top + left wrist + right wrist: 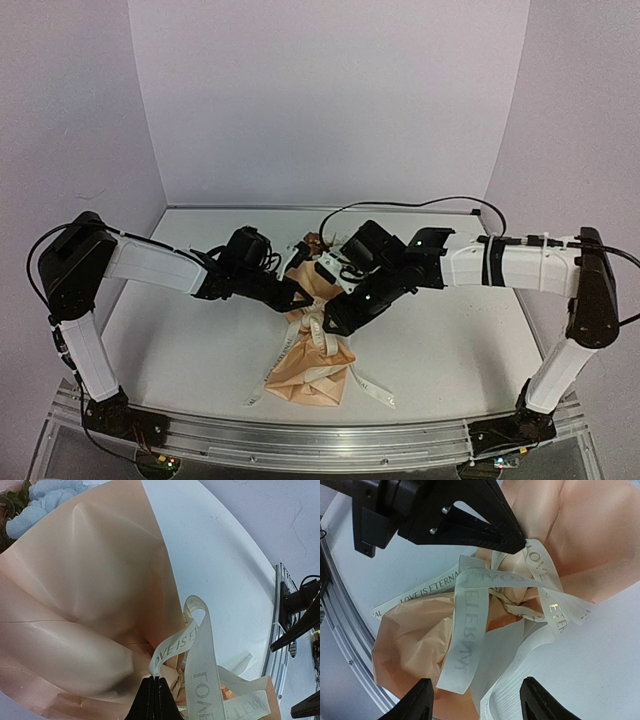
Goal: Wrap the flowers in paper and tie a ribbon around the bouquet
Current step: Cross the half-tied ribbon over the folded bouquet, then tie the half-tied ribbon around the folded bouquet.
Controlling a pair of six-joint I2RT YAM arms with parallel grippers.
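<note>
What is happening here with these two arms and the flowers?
A robot is tying up a bouquet that lies on the table. The flowers are already wrapped in the paper, and the ribbon goes around the narrow part, with loose ends on the table. The left claw is shut on a loop of ribbon near that narrow part. The right claw is open above the ribbon and holds nothing.
</note>
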